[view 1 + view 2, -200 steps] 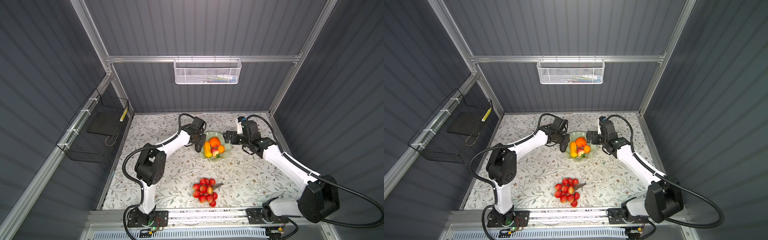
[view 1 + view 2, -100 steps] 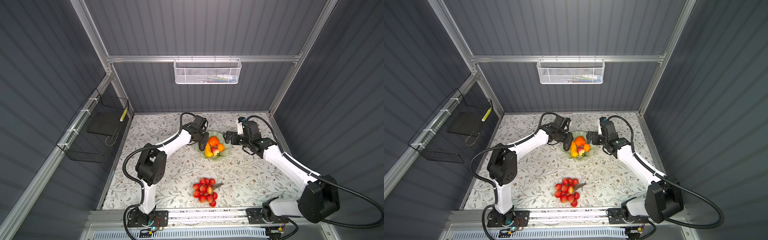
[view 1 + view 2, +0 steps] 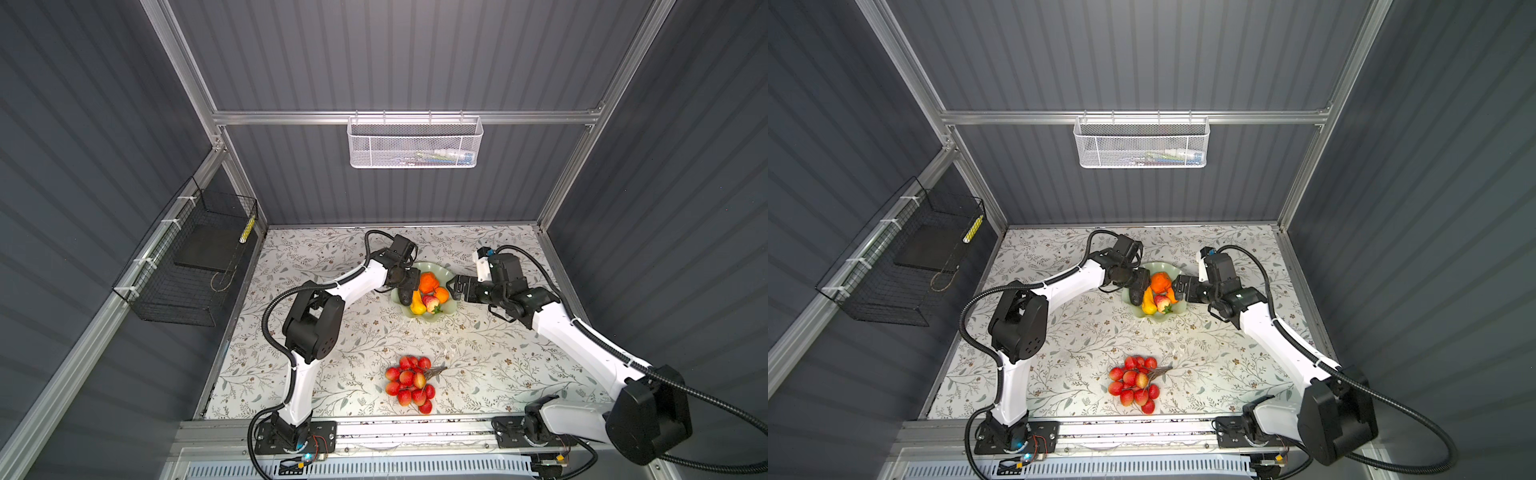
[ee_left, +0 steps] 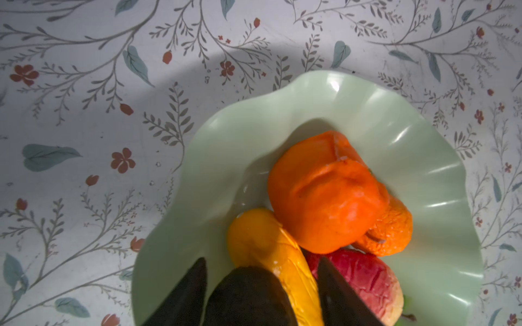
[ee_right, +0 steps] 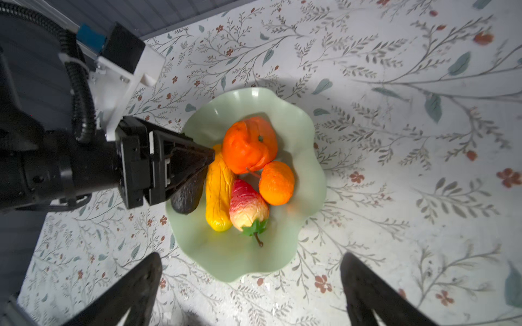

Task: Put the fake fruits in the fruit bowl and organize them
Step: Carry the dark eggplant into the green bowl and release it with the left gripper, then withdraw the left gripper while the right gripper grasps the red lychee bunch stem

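– What has changed on your screens?
– A second ago my left gripper (image 4: 261, 261) hung outside the fruit bowl (image 5: 309, 180) with the avocado (image 5: 186, 197) clamped. Now it sits over the bowl's left side, jaws parted
– And the avocado?
– It lies in the bowl between those loosened fingers, against the long yellow fruit (image 5: 217, 192). My right gripper (image 5: 250, 258) hovers at the bowl's right rim, spread wide and empty
– Containers, left to right?
– The black wire basket (image 3: 183, 270) on the left wall holds a dark flat slab (image 3: 203, 251). I cannot make out what is in the white mesh basket (image 3: 415, 145) on the back wall. The bowl holds the avocado, yellow fruit, strawberry (image 5: 247, 204), large orange (image 5: 248, 144) and small orange (image 5: 276, 183). The bunch of cherries (image 3: 409, 384) lies on the table (image 3: 332, 332), well apart from the bowl
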